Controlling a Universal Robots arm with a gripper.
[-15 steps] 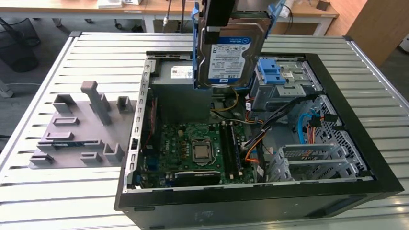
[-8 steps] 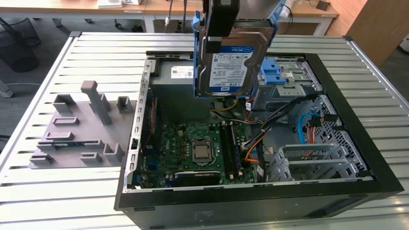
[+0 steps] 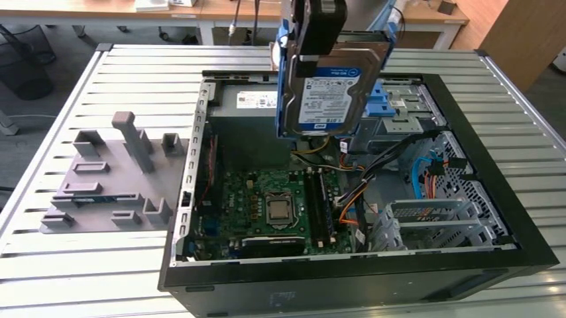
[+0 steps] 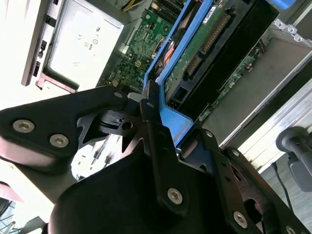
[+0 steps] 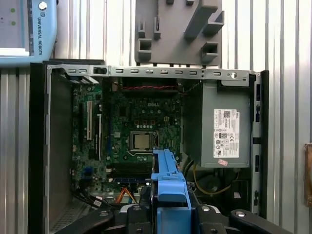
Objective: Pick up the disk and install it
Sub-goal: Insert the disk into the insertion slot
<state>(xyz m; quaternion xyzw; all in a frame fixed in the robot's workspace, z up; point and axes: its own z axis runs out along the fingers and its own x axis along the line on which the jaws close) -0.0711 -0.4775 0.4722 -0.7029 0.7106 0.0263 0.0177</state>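
Observation:
The disk [image 3: 329, 89], a silver hard drive with a white-and-blue label and a blue plastic bracket, hangs upright over the back of the open computer case [image 3: 354, 275]. My gripper [image 3: 317, 56] is shut on its upper edge from above. In the second wrist view the black fingers [image 4: 148, 105] clamp the blue bracket [image 4: 168, 124], and the disk's green circuit board [image 4: 204, 44] faces the camera. The first wrist view looks straight down past the bracket [image 5: 168, 185] into the case.
Inside the case lie the green motherboard [image 3: 274, 199], the grey power supply box with a white sticker [image 5: 224, 126] and a grey cage with blue latches [image 3: 389, 99]. A grey plastic fixture [image 3: 115, 179] sits on the slatted metal table [image 3: 53, 265] at the exterior view's left.

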